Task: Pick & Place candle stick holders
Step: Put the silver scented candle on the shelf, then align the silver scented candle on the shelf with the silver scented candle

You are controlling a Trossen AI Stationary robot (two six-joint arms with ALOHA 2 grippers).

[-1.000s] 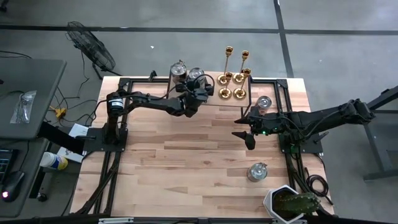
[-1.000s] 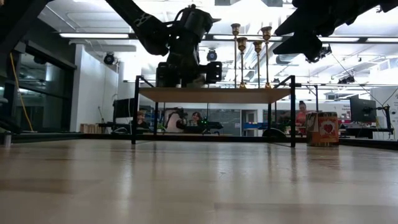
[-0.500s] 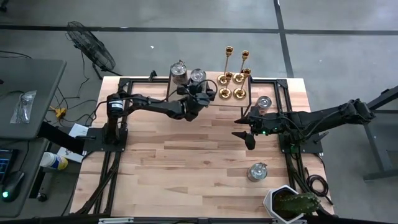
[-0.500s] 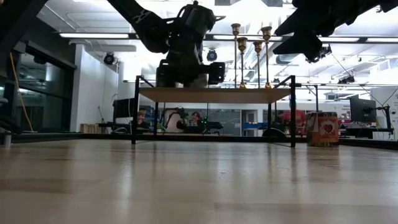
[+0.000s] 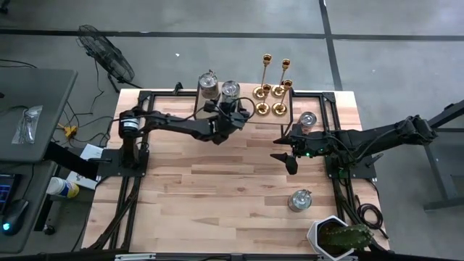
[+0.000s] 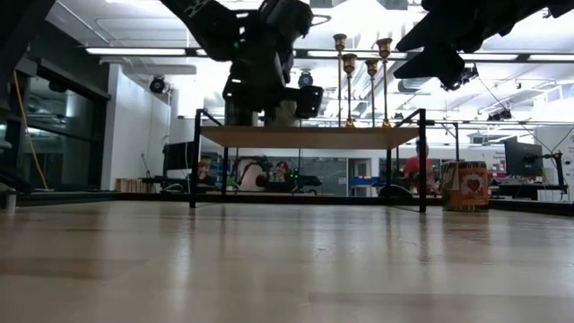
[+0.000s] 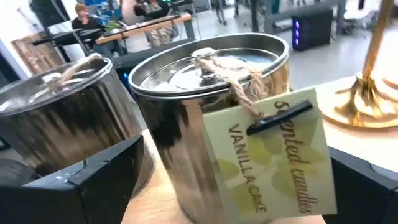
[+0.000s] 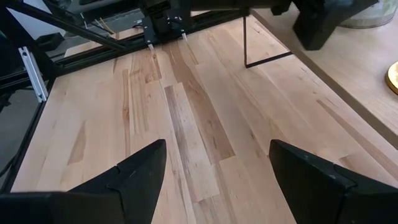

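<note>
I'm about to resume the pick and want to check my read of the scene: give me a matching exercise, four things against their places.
Things:
1. shiny gold candle stick holders
2. silver metal tin with a paper tag
3. green plant in a white pot
4. right gripper

Places:
A. straight ahead of the open left gripper
B. table corner on the right arm's side, far from the shelf
C. standing on the raised wooden shelf
D. open above bare wooden tabletop

Pairs: 1-C, 2-A, 3-B, 4-D
</note>
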